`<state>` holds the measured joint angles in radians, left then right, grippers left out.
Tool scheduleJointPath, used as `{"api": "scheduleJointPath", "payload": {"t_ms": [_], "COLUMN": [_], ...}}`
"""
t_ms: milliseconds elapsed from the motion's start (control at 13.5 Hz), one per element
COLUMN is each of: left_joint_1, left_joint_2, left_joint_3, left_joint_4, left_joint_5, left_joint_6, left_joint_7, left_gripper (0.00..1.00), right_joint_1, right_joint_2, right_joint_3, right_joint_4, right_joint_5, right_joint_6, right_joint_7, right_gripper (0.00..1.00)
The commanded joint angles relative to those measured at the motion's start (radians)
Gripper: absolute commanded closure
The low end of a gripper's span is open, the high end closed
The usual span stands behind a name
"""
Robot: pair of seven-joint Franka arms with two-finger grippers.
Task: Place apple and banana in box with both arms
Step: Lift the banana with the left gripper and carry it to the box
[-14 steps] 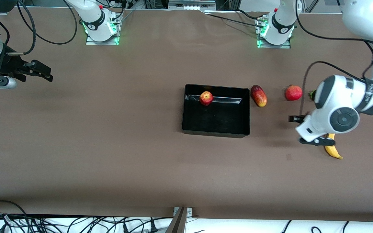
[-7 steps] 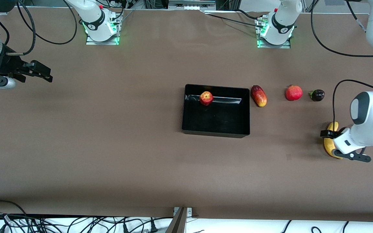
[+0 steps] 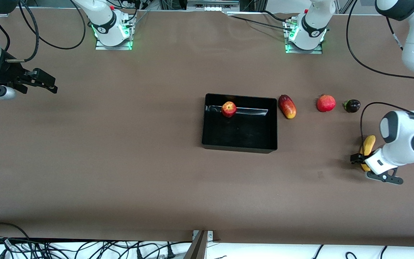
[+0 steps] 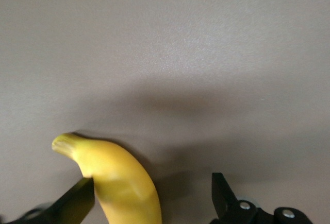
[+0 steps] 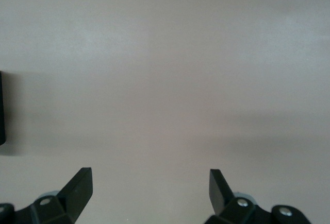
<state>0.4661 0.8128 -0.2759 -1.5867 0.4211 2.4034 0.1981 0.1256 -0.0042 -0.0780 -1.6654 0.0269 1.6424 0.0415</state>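
4 fruits remain: left gripper [image 4: 152, 198], spread, is straddling the banana [image 4: 121, 180] to grasp it; right gripper [image 5: 149, 190], spread, is waiting.

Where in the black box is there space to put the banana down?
The box is bare in its whole half nearer the front camera. Only the apple sits inside, by the wall toward the robots' bases. Outside it is crowded toward the left arm's end: a red-yellow oval fruit, a red round fruit and a small dark fruit stand in a row.

high front camera; left wrist camera near table [image 3: 120, 162].
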Motion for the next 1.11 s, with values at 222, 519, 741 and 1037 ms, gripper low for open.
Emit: {"api": "scheduleJointPath", "payload": {"t_ms": [222, 519, 741, 1037], "left_joint_1": [0.008, 0.008, 0.006, -0.024], "left_joint_2": [-0.009, -0.021, -0.052, -0.15], "left_joint_3": [0.044, 0.046, 0.047, -0.05], "left_joint_4": [-0.075, -0.102, -0.139, -0.138], "left_joint_5": [0.01, 0.01, 0.01, -0.007], "left_joint_6": [0.097, 0.095, 0.083, -0.227], "left_joint_7": [0.018, 0.018, 0.003, -0.115], "left_gripper": [0.0, 0.98, 1.0, 1.0], "right_joint_1": [-0.011, -0.011, -0.011, -0.011], "right_joint_2": [0.009, 0.009, 0.009, 0.009], "right_joint_3": [0.007, 0.009, 0.007, 0.009], "right_joint_4": [0.019, 0.019, 0.019, 0.019], "right_joint_5": [0.002, 0.002, 0.004, 0.004], "right_joint_6": [-0.003, -0.003, -0.001, 0.001], "right_joint_7": [0.001, 0.001, 0.001, 0.001], "right_gripper": [0.0, 0.0, 0.0, 0.0]}}
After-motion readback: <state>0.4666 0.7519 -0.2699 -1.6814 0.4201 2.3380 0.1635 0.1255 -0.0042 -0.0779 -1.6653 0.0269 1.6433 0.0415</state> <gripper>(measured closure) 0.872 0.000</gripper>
